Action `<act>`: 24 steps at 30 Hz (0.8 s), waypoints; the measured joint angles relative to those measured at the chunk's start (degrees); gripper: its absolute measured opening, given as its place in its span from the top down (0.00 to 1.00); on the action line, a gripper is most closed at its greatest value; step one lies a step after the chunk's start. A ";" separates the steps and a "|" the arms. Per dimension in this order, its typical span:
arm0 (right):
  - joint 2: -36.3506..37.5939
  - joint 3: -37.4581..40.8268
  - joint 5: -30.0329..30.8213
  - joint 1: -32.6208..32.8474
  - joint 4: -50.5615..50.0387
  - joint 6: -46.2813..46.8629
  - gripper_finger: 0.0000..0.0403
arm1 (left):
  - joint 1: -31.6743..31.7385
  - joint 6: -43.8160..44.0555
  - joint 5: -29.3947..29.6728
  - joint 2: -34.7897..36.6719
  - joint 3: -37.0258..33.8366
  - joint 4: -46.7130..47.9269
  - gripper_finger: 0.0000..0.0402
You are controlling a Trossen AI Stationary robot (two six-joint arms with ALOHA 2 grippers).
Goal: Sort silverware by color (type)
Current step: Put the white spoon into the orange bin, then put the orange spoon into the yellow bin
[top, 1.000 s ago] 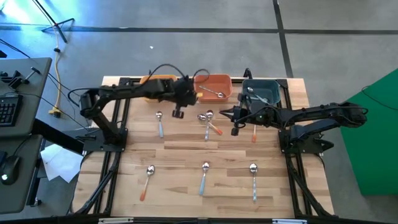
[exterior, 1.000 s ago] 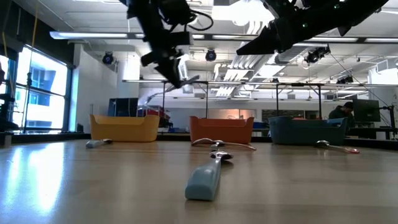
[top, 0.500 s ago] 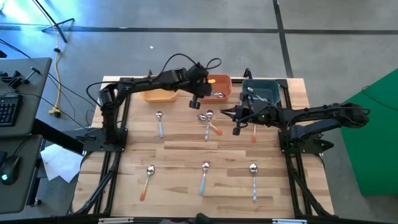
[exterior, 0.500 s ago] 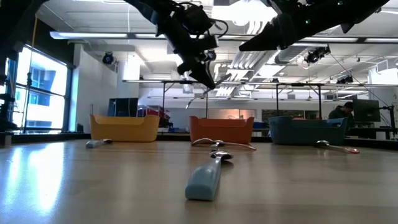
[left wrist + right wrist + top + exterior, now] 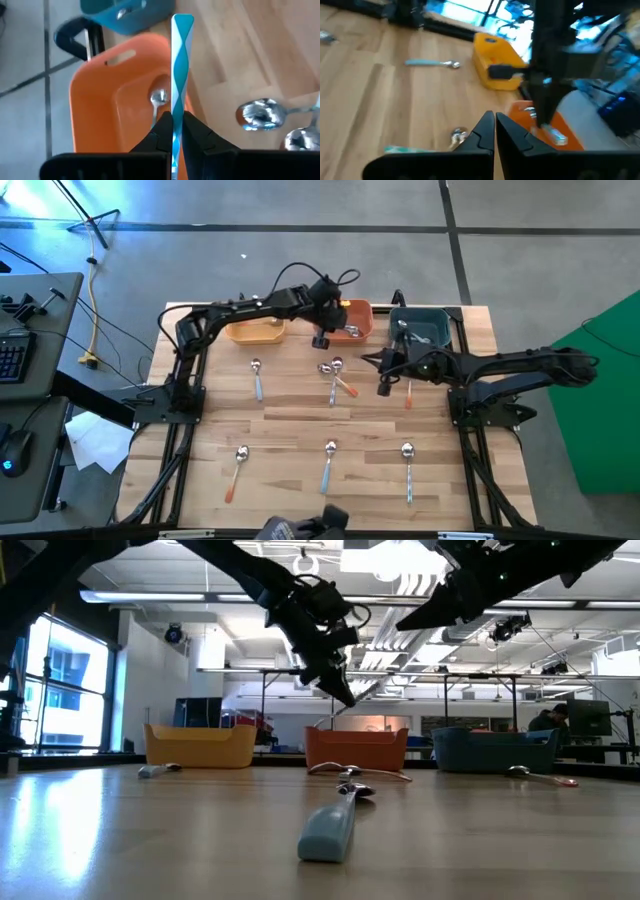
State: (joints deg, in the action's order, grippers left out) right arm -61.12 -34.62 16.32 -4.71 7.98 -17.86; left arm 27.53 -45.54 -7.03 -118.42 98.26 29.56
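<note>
- The wooden desk (image 5: pixel 300 420) carries three bins along its far edge and loose spoons scattered over the rest.
- The left arm reaches across to the orange bin (image 5: pixel 352 311); its left end effector (image 5: pixel 173 125) is clamped on a light blue spoon handle (image 5: pixel 181 60), held above the bin's near rim.
- The right arm lies over the desk's right side, its right end effector (image 5: pixel 383 385) pinched together on nothing, just beside an orange-handled spoon (image 5: pixel 408 394).
- The orange bin holds one spoon (image 5: pixel 159 97); the dark teal bin (image 5: pixel 428 326) holds at least one; the yellow bin (image 5: pixel 256 331) looks bare inside, though the arm partly covers it.
- Two crossed spoons (image 5: pixel 336 376) lie between the end effectors, a blue-handled one (image 5: pixel 257 378) to the left.
- Three more spoons (image 5: pixel 328 464) sit in a row near the front edge.
</note>
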 joint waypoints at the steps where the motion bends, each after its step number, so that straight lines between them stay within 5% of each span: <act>1: 0.64 -0.01 0.86 0.00 -0.33 0.17 1.00 | 0.22 0.08 -0.05 -0.37 0.00 -0.41 0.99; 12: 2.17 -0.01 2.23 0.00 -1.78 1.35 1.00 | 2.87 2.06 -0.56 -2.98 0.09 -4.81 0.99; 24: 2.18 -0.01 2.23 0.00 -1.80 1.55 1.00 | 3.36 4.40 -0.83 -3.16 0.02 -5.09 0.87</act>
State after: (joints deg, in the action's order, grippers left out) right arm -58.95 -34.63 18.55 -4.71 6.17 -16.32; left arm 30.89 -41.14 -7.87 -121.58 98.28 24.47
